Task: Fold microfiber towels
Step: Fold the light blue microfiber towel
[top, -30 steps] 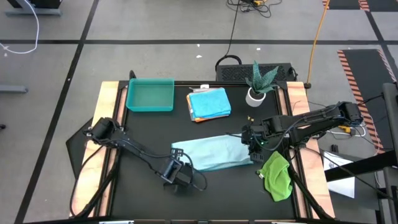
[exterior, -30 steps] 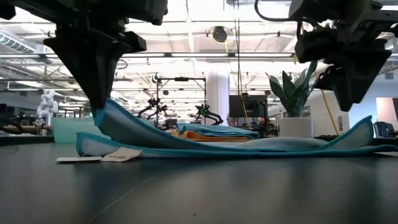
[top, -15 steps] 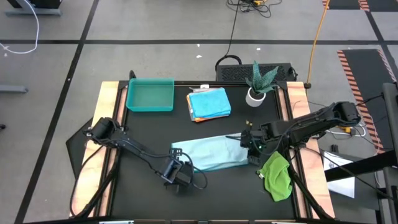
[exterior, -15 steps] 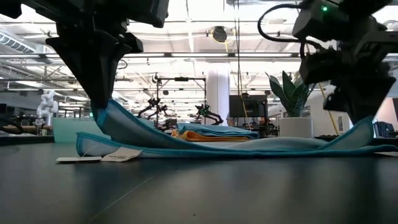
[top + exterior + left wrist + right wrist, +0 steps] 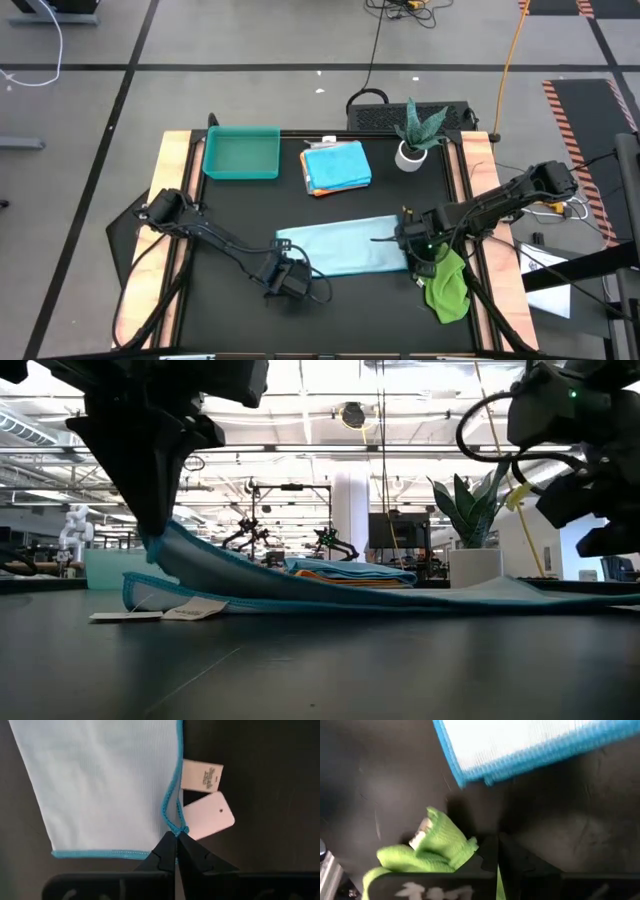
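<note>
A pale blue towel [image 5: 340, 248], folded into a long strip, lies mid-table. Its near-left corner is raised in my shut left gripper [image 5: 287, 272], and two white tags [image 5: 202, 795] lie beside that corner. The rest of the strip lies flat on the table [image 5: 420, 598]. My right gripper [image 5: 422, 258] is shut, just off the strip's right end [image 5: 470, 775]. It is low over the table, at the edge of a crumpled green towel [image 5: 446, 285]. My left gripper pinches the pale blue towel's near-left corner [image 5: 176, 827] between its two fingertips, where two teal hemmed edges run together. The fingers point down from above. The corner is lifted [image 5: 165, 545] and the cloth slopes down from it onto the table. My right gripper's shut fingers [image 5: 487, 852] stand right against the green towel's bunched edge [image 5: 455, 845]; whether they touch it I cannot tell.
A teal tray [image 5: 241, 153] stands at the far left. Next to it is a folded stack, a bright blue towel over an orange one [image 5: 336, 166]. A potted plant [image 5: 413, 140] stands at the far right. Wooden strips run along the table's left and right sides.
My right gripper has gone down and toward the table's near right, from the pale blue towel's right end to the green towel. That right end, raised before, now lies flat. My left gripper has kept its hold on the lifted corner.
</note>
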